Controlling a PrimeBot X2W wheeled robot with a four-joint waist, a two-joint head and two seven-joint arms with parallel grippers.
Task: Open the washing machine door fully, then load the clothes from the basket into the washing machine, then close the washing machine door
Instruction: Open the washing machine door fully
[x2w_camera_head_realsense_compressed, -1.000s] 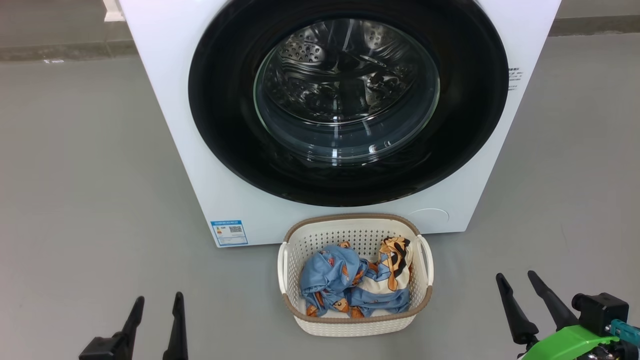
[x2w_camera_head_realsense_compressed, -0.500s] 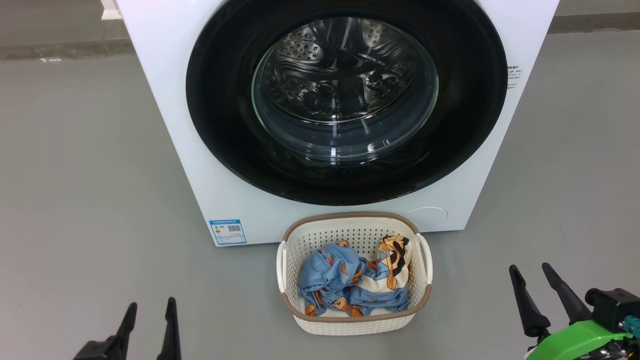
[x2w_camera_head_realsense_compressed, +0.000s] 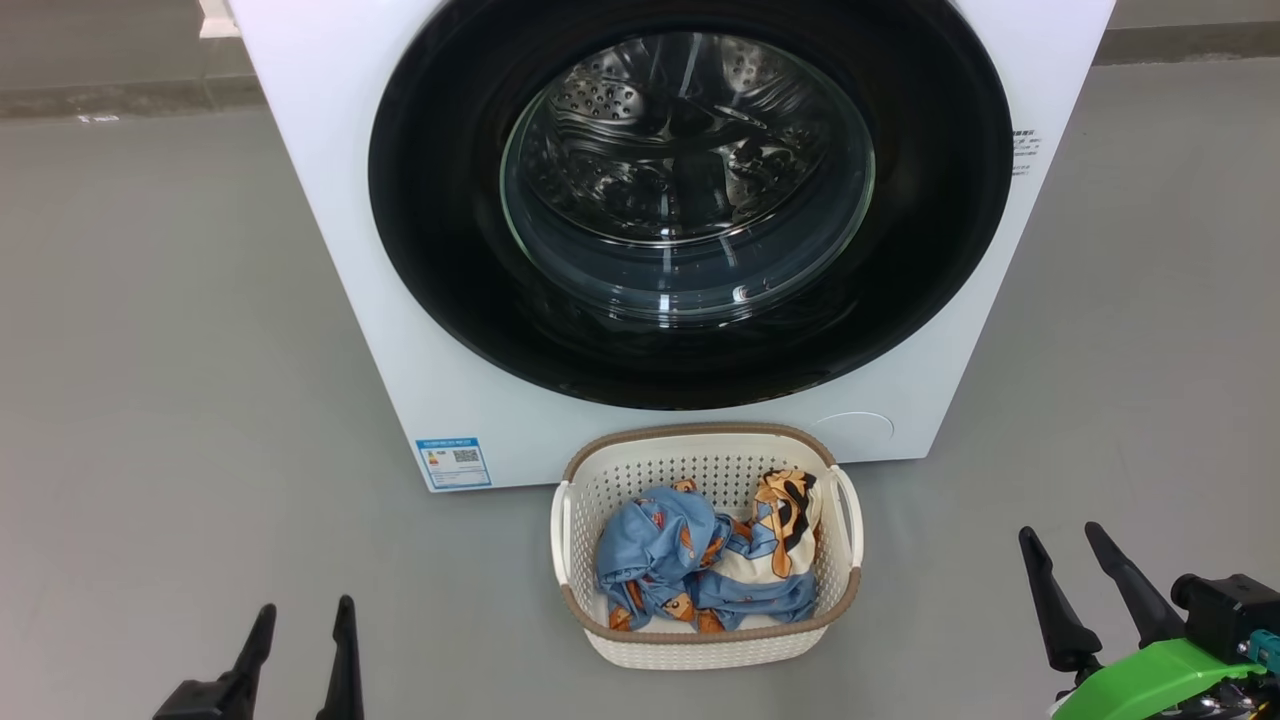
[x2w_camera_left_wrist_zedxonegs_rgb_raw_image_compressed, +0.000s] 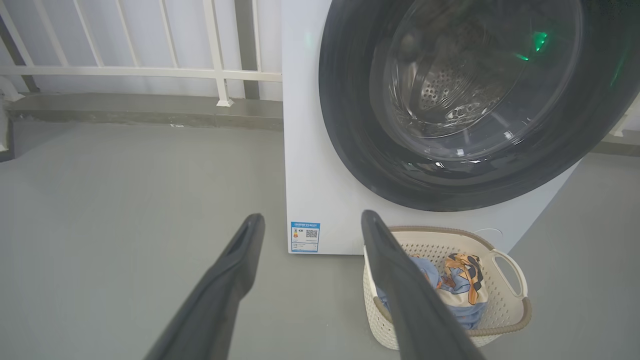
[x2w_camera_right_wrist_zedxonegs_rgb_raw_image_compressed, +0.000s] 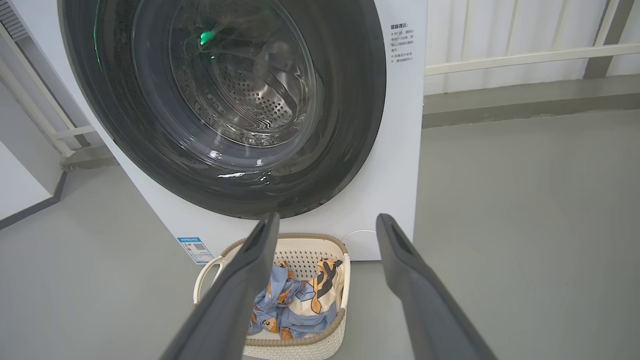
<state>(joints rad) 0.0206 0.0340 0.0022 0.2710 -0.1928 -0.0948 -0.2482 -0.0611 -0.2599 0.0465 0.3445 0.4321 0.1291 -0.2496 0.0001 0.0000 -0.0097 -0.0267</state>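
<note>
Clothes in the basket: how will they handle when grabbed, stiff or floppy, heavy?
Likely floppy: the clothes lie crumpled in soft folds in the basket. Probably light: the fabric looks thin. The pieces are bunched together, so lifting one may drag another along.

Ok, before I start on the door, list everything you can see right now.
washing machine: one, white, centre back on the floor
washing machine door: one, black rim with clear glass, shut on the machine's front
label sticker: one, blue, machine's lower left corner
basket: one, cream with brown rim, on the floor just in front of the machine
clothes: one heap (number unclear), light blue and cream with orange print, inside the basket
floor: grey, all around
railing: white, behind the machine
left gripper: one, dark, open, lower left
right gripper: one, dark, open, lower right
</note>
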